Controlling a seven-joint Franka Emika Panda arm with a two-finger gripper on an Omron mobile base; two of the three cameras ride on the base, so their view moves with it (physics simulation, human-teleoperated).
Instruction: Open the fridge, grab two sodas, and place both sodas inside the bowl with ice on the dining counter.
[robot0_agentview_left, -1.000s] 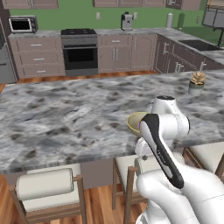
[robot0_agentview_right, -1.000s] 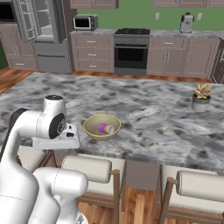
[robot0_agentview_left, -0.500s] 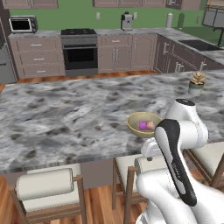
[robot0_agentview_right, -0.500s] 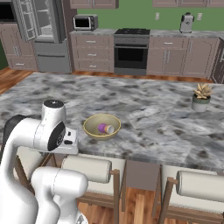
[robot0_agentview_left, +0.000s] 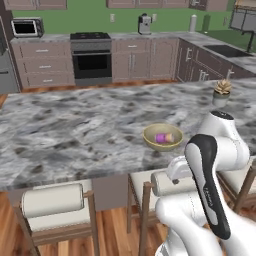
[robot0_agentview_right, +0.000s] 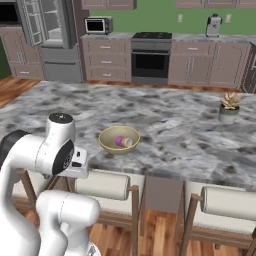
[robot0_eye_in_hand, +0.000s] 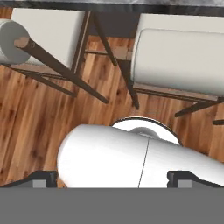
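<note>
bowl: The tan-yellow bowl (robot0_agentview_left: 163, 137) sits on the dining counter (robot0_agentview_left: 75, 130), close to the edge where the stools are.

soda in the bowl: A purple soda (robot0_agentview_left: 162, 138) with a pale top lies on its side inside the bowl (robot0_agentview_right: 119, 139). The same purple soda (robot0_agentview_right: 121, 142) can be seen from the other side too.

other soda: I see just one can in the bowl. A red one could be tucked behind the bowl's wall, but I cannot tell.

ice: I cannot make out any ice in the bowl.

what has changed: A moment ago the arm (robot0_agentview_left: 210, 165) stood in front of the bowl and hid it from the left. Now the arm has swung back and down, away from the bowl, and the bowl is easy to see.

gripper: The gripper (robot0_eye_in_hand: 113, 177) is off the bowl and points down at the wooden floor (robot0_eye_in_hand: 39, 118) and the stools (robot0_eye_in_hand: 175, 57), below the counter's edge. Its two finger tips (robot0_eye_in_hand: 43, 177) stand as far apart as they go, and nothing is between them.

fridge: The fridge (robot0_agentview_right: 47, 40) is far behind the bowl, at the back wall past the counter. One of its top doors stands open.

little plant: A small potted plant (robot0_agentview_right: 229, 107) sits on the counter, well off to one side of the bowl.

what it means: The purple can looks dropped off and let go. If the red one is not in there yet, I think the robot needs one more trip to the fridge.
</note>
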